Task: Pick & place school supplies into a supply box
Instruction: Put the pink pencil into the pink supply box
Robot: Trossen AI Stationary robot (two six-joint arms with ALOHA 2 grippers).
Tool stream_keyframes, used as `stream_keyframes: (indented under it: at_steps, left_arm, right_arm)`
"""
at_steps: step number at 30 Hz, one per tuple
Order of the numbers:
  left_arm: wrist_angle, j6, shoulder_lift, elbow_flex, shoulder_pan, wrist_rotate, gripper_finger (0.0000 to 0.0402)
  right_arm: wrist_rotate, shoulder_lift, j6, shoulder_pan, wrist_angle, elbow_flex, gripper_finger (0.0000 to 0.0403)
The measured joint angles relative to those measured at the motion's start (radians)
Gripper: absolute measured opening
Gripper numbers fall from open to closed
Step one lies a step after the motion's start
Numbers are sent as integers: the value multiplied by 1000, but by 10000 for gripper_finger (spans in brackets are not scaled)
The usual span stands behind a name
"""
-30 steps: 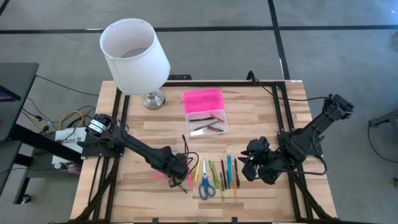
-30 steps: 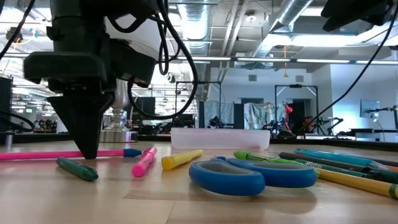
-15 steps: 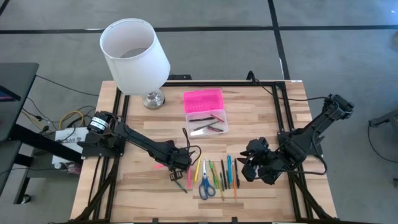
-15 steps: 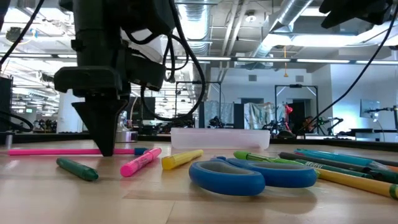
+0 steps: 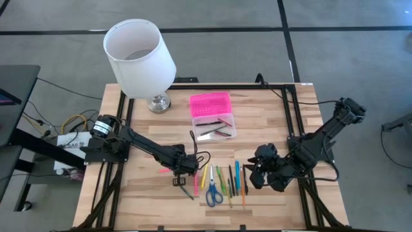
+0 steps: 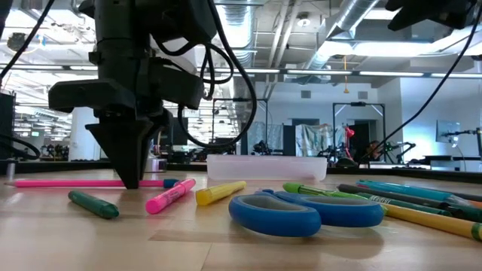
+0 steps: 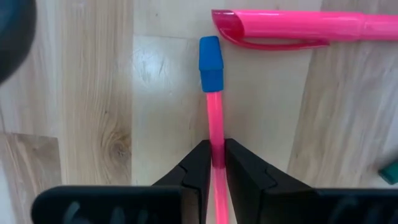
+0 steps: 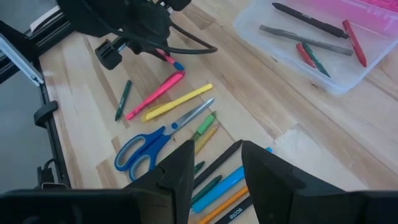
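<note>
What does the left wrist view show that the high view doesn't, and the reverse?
Left wrist only: the left pincer shut on a thin pink pencil with a blue cap, lying flat on the table.
High only: the lamp, the box holding a few pens, the scissors, and the right pincer open beside the row.
Both: the pink highlighter nearby.

No clearly readable text, brand, number or sign anywhere; faint white lettering on dark marker (image 8: 231, 214), among pens beside scissors (image 8: 152, 142), too small to make out; white print on blue pen (image 6: 407, 197), right of scissors in low view, illegible; white label near table's left edge unreadable.
</note>
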Motion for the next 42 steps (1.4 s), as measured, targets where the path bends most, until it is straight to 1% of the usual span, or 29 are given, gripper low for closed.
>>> stream_keyframes:
  at_steps: [6, 12, 16, 21, 26, 29, 31, 34, 42]
  left_arm:
    - [7, 41, 0, -3, 22, 40, 37]
    - [8, 53, -1, -3, 51, 62, 9]
    - [8, 51, -1, -3, 67, 73, 12]
    - [0, 12, -1, 5, 78, 74, 12]
    - [-42, -5, 2, 39, 79, 55, 4]
    - [-62, -11, 6, 56, 87, 5, 4]
    - [-78, -15, 9, 69, 96, -47, 3]
    - [-116, -35, 9, 102, 111, -66, 3]
    - [-165, -15, 7, 226, 174, -35, 3]
  right_arm:
    - [4, 6, 0, 12, -1, 0, 125]
    - [5, 11, 0, 28, -6, 0, 125]
    - [9, 11, 0, 40, -9, 0, 125]
    - [9, 11, 0, 40, -9, 0, 125]
    - [8, 11, 0, 40, -9, 0, 125]
    - [8, 11, 0, 40, -9, 0, 125]
    - [8, 11, -1, 40, -9, 0, 125]
    - [8, 11, -5, 40, -10, 0, 125]
    - [8, 11, -8, 55, -13, 0, 125]
